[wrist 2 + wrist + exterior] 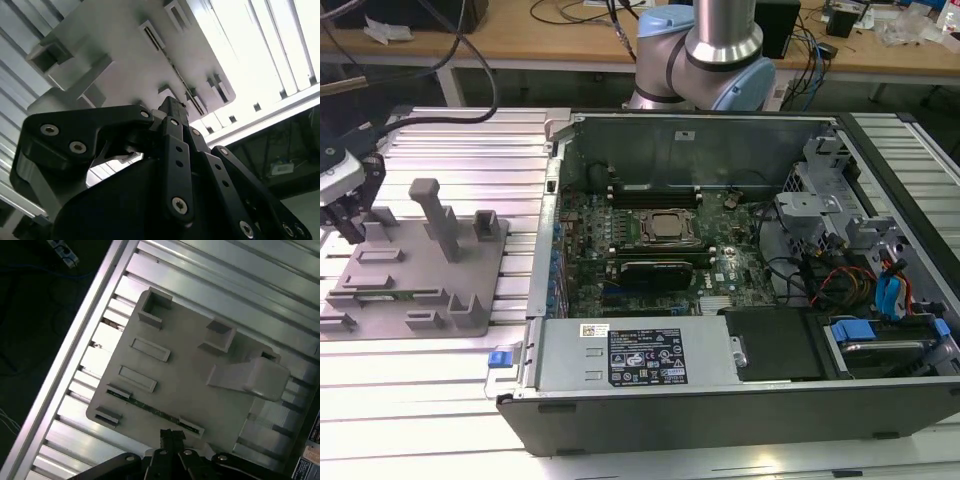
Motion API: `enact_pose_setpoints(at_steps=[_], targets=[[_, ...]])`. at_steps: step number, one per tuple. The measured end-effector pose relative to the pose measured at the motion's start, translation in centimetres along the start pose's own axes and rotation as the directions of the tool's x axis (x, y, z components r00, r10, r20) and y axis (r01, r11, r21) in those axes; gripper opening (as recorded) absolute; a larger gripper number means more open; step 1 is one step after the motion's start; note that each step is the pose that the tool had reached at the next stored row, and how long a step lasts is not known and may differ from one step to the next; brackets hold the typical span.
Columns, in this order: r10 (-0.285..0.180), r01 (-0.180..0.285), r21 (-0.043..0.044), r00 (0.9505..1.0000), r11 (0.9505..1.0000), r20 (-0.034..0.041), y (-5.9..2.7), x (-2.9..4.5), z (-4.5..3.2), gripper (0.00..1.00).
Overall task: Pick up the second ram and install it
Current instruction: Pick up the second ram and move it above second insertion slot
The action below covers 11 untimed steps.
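Note:
The second ram (150, 409) is a thin green stick standing on edge in a slot of the grey fixture plate (185, 360), along the plate's side nearest the wrist. In the exterior view the ram (395, 295) shows as a narrow green line near the front of the plate (420, 265). My gripper (348, 225) hangs over the plate's edge at the exterior view's left, apart from the ram. Its dark fingers meet at the tips in both wrist views (170, 434) (170, 104), shut with nothing between them.
An open computer case (720, 400) lies to the exterior view's right of the plate, with the motherboard, the processor socket (665, 228) and the memory slots (655, 190) exposed. Grey posts (435, 215) rise from the plate. Ribbed aluminium table (440, 350) surrounds it.

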<state>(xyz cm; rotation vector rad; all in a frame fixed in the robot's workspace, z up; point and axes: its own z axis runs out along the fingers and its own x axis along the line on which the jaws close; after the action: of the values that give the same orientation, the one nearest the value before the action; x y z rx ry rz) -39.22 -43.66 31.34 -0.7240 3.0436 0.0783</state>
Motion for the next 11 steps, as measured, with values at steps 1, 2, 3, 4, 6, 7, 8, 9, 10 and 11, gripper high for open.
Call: enact_pose_setpoints(at_steps=[1, 2, 3, 4, 6, 7, 8, 9, 10, 11], targets=[[-0.041, 0.041, -0.001, 0.9991, 0.9991, -0.0019, 0.0, 0.0, 0.01, 0.08], [-0.066, 0.066, -0.0017, 0.9978, 0.9978, -0.003, 0.0, 0.0, 0.01, 0.08], [-0.084, 0.084, -0.0022, 0.9964, 0.9964, -0.0038, 0.0, 0.0, 0.02, 0.08], [-0.113, 0.113, -0.0029, 0.9936, 0.9936, -0.005, 0.0, 0.0, 0.03, 0.08], [-0.163, 0.163, -0.0044, 0.9867, 0.9867, -0.0071, 0.0, 0.0, 0.04, 0.08], [-0.18, 0.18, -0.0049, 0.9837, 0.9837, -0.0079, 0.0, 0.0, 0.05, 0.08], [-0.212, 0.212, -0.006, 0.9772, 0.9772, -0.0092, 0.0, 0.0, 0.06, 0.08], [-0.23, 0.23, -0.0066, 0.9732, 0.9732, -0.0099, 0.0, 0.0, 0.06, 0.08], [-0.248, 0.248, -0.0072, 0.9688, 0.9688, -0.0106, 0.0, 0.0, 0.07, 0.08], [-0.272, 0.272, -0.0079, 0.9622, 0.9623, -0.0117, 0.0, 0.0, 0.08, 0.08]])
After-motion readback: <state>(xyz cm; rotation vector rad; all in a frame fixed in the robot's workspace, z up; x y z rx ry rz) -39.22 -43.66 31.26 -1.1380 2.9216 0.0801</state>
